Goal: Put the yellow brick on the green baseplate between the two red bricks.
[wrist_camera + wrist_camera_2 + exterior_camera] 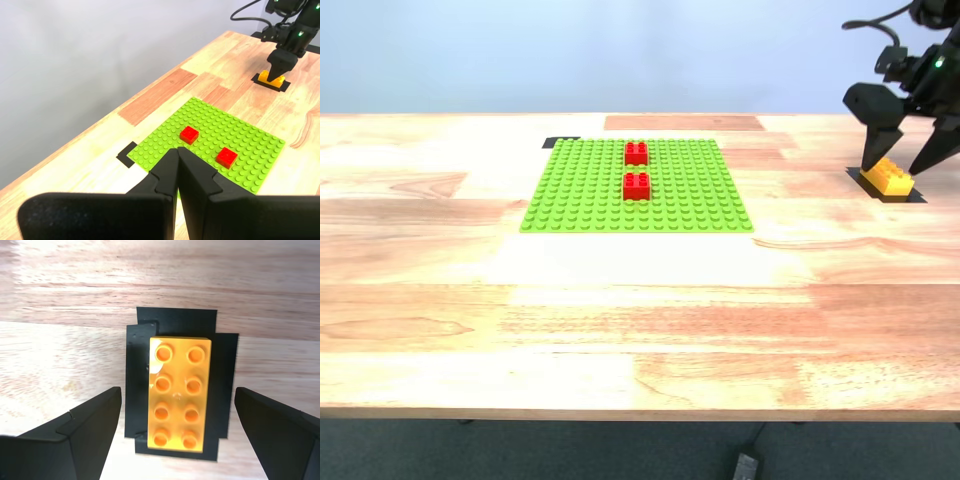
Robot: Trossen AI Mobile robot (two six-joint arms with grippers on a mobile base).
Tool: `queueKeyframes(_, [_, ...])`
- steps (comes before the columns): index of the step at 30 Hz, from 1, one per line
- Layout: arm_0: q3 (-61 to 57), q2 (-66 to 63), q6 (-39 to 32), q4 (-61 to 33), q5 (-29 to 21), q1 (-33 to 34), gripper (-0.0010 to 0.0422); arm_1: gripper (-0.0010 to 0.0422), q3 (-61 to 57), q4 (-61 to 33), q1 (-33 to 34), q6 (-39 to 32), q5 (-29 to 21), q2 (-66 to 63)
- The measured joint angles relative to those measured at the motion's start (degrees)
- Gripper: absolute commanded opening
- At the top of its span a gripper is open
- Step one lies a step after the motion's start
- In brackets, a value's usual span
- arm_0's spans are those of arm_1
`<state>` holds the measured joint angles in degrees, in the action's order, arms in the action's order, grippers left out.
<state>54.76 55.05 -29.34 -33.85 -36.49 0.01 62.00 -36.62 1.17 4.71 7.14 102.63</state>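
- The yellow brick (180,393) lies flat, studs up, on a black tape patch (137,390) on the wooden table (620,330), near the table's far edge at the exterior view's right, well apart from the green baseplate (580,200).
- Only the second wrist view shows its top: two rows of four studs, a glossy yellow-orange, long sides facing the fingers.
- My second gripper (177,425) hangs over it, fingers wide apart, one on each long side, neither touching; the exterior view shows them (898,165) straddling the brick (887,177).
- My first gripper (177,151) has its fingers pressed together on nothing; the exterior view does not show it at all.
- The first wrist view looks across the baseplate (250,150) to the other arm over the brick (272,79).
- The two red bricks (636,170) stand on the baseplate in one line from its far edge toward its middle, with a gap of bare studs between them.
- The table is bare wood around the baseplate and toward the near edge.
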Motion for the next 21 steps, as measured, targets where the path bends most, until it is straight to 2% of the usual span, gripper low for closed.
queueKeyframes(5, [0.0, 0.0, 0.0, -0.1, 0.0, 0.0, 0.0, 0.0288, 0.6, 0.7, -0.3, 0.0, -0.1, 2.0])
queueKeyframes(10, [0.0, 0.0, 0.0, 0.0, 0.0, 0.0, 0.0, 0.0237, 1.4, 1.0, -1.3, -0.9, -0.9, 3.4])
queueKeyframes(14, [0.0, 0.0, 0.0, -0.1, 0.0, 0.0, 0.0, 0.0171, 1.3, 2.4, -2.3, -1.5, -1.1, 3.5])
queueKeyframes(21, [0.0, 0.0, 0.0, 0.1, 0.0, 0.0, 0.0, 0.0026, 0.1, 4.2, -2.1, -1.1, 0.5, 2.7])
